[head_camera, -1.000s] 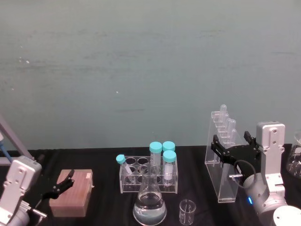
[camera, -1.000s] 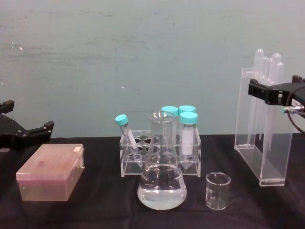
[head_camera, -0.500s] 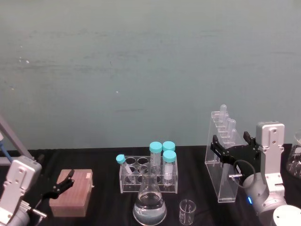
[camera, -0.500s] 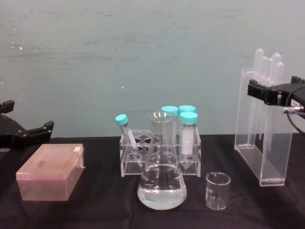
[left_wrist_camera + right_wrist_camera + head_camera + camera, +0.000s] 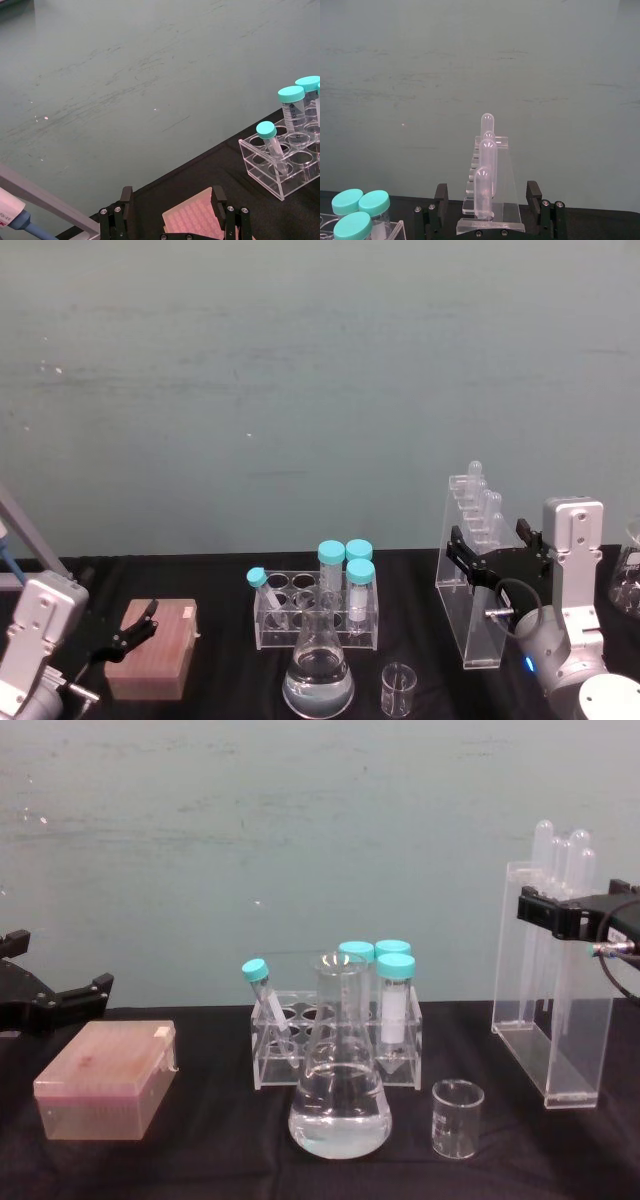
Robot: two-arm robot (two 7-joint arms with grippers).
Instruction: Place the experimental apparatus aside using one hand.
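- Conical flask [image 5: 340, 1105]: stands upright near the front of the black surface [image 5: 200, 1160], about a third full of clear liquid; it is the reference for all positions below.
- Beaker [image 5: 457, 1120]: small, graduated and empty, upright just to the right of the conical flask without touching it.
- Acrylic stand [image 5: 550, 1040]: tall and clear, well to the right of the conical flask and farther back, resting on the surface; its long tubes [image 5: 487, 150] rise in a row above its top edge.
- Right hand [image 5: 486, 195]: at the upper part of the acrylic stand, right of the conical flask. Its fingers are spread wide, one on each side of the stand's top, and no contact can be seen.
- Left hand [image 5: 171, 197]: far left of the conical flask, fingers spread apart and holding nothing, above the pink box [image 5: 100, 1080].
- Tube rack [image 5: 275, 1065]: clear, directly behind the conical flask, carrying four teal-capped tubes [image 5: 396, 995].
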